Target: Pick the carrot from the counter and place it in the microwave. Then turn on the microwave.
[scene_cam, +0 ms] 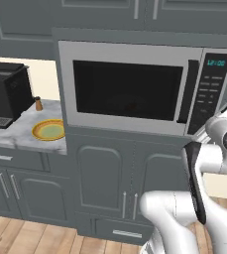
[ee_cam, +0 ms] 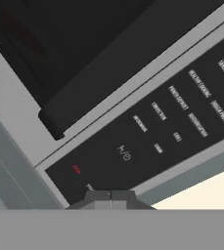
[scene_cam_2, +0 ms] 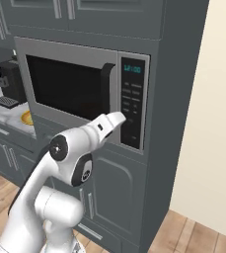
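- Carrot's whereabouts first: I honestly can't spot it. The microwave [scene_cam: 130, 89] door is closed and the black glass is too dark to see through. It isn't on the stretch of counter [scene_cam: 21, 131] that shows, so my guess is it's already inside.
- Closest to the camera, the gripper [ee_cam: 111, 195] has its fingers pinched together with nothing between them, basically a single poking tip.
- In the hand view that tip sits right up against the bottom end of the keypad [ee_cam: 172, 127], near the start/stop symbol [ee_cam: 124, 153] and a small red mark [ee_cam: 76, 169]. Whether it's actually touching, I can't tell.
- From the right base view the hand [scene_cam_2: 115, 119] reaches at the lower buttons of the panel, just past the dark door handle [scene_cam_2: 104, 89].
- So I'd say we're on the second half of the job: turning the thing on. Next move probably needs a small nudge to line up on the start button, then a straight push in. The buttons are packed close, so drifting sideways could hit the wrong one.
- Above that, the cyan display [scene_cam_2: 132, 69] is lit.
- Further off to the left: a yellow-rimmed plate [scene_cam: 49, 130] on the marble, a little brown shaker [scene_cam: 38, 103], and a black coffee machine [scene_cam: 6, 92] at the back.
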